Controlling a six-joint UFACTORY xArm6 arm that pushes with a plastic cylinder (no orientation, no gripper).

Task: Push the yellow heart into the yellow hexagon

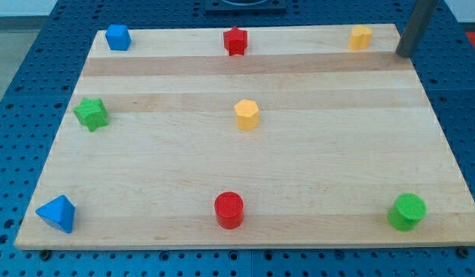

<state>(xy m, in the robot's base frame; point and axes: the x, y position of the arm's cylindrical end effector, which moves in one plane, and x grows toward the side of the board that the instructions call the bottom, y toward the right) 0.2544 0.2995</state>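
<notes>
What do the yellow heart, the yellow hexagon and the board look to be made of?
Yellow heart and yellow hexagon: probably matte plastic, given uniform colour. Board: wood, light planks with visible grain. My tip stands right of the heart.

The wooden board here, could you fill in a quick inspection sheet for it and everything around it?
Surface: pale wooden board, flat.
Job's things: yellow heart near the view's top right; yellow hexagon mid-board, well apart from it.
Clutter: blue cube, red star, green star, blue pyramid, red cylinder, green cylinder.
Grippers: none; my tip is at the board's top right edge, to the right of the yellow heart, not touching it.
Cables: nothing seen.
Surroundings: blue perforated base all round; dark object at the view's top.
</notes>
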